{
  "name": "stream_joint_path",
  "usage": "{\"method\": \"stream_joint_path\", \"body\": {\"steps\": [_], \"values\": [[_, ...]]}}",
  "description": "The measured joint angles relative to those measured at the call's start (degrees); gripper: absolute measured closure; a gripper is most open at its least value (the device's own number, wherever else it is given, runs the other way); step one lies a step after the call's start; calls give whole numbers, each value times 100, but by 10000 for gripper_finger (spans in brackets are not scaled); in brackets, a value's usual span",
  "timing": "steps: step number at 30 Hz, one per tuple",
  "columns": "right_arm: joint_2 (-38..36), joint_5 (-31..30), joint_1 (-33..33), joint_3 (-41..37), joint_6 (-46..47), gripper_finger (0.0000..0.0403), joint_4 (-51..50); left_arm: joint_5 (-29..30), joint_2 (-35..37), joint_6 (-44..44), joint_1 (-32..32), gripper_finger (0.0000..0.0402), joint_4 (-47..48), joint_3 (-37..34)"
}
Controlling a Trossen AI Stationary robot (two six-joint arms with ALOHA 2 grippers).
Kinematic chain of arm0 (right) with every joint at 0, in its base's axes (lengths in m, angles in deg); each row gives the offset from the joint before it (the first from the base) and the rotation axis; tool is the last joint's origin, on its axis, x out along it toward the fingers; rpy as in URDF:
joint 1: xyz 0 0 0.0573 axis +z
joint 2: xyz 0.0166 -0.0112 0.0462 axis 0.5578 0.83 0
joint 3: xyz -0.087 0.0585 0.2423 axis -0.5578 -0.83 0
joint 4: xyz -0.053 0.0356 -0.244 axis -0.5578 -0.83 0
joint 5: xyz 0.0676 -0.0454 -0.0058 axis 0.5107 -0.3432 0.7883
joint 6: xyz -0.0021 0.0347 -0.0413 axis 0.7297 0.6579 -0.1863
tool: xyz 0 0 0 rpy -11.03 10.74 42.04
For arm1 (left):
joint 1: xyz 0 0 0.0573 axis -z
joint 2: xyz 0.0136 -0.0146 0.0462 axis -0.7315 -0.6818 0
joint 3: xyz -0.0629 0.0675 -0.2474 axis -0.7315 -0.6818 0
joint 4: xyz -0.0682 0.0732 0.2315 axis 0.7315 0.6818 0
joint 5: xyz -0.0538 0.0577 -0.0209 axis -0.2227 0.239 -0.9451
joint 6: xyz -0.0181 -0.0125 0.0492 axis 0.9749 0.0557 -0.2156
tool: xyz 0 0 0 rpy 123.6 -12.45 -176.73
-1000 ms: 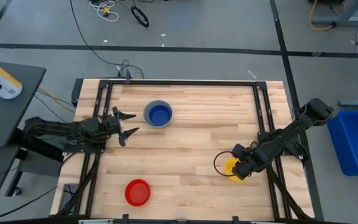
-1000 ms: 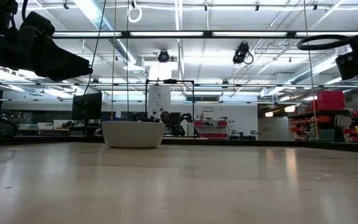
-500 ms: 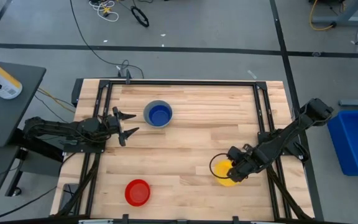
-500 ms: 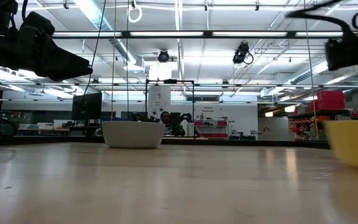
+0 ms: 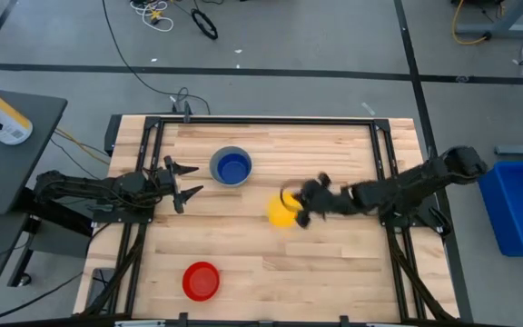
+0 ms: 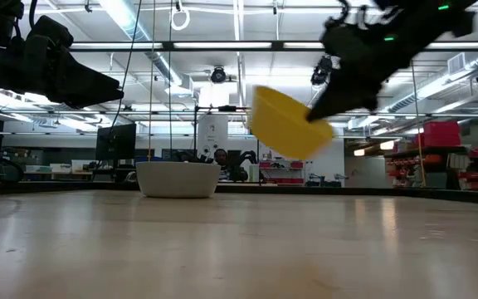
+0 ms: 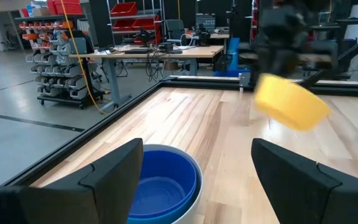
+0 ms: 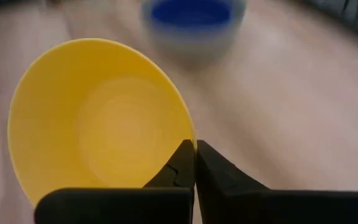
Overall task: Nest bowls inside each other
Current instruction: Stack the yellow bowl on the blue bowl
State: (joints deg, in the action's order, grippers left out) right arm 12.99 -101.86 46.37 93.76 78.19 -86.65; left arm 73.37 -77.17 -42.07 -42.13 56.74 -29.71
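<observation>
A yellow bowl (image 5: 283,211) hangs tilted above the middle of the table, and my right gripper (image 5: 300,212) is shut on it. The bowl also shows in the low view (image 6: 287,123) and in the right wrist view (image 8: 98,118). A grey bowl (image 5: 231,167) with a dark blue bowl (image 7: 160,183) nested in it stands on its base at the far middle-left. The red bowl (image 5: 201,281) stands near the front edge. My left gripper (image 5: 187,182) waits open and level, just left of the grey bowl. My right gripper pinches the yellow bowl's rim (image 8: 190,138), one finger (image 8: 178,163) inside the bowl and the other outside. The fingers come from the table's right, slanting down. The bowl is lifted clear and tilted, its mouth turned up toward the gripper.
A black frame (image 5: 261,122) borders the wooden tabletop. Bare wood lies between the grey bowl and the yellow bowl. A blue bin (image 5: 521,204) stands off the table's right side.
My right gripper has taken hold of the yellow bowl at the table's near right. It has lifted the bowl clear and swung it toward the left and far side, to the middle of the table. The wrist has tipped up, and the bowl now hangs tilted.
</observation>
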Motion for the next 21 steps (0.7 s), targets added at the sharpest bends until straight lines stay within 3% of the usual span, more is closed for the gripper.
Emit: {"method": "stream_joint_path", "body": {"steps": [6, 11, 15, 21], "values": [[442, 1151, -1665, 4, -1426, 402, 2269, 0, 0, 32, 0, 95, 2, 0], [1278, 2064, -2587, 661, -1722, 402, 2454, -4, 0, 108, 0, 95, 9, 2], [2091, 2632, -2701, 1800, -1976, 402, 1969, -4, 0, 110, 0, 95, 13, 2], [3258, 2822, -2701, 3951, -2238, 403, -195, -14, 0, 150, 0, 95, 20, 2]]}}
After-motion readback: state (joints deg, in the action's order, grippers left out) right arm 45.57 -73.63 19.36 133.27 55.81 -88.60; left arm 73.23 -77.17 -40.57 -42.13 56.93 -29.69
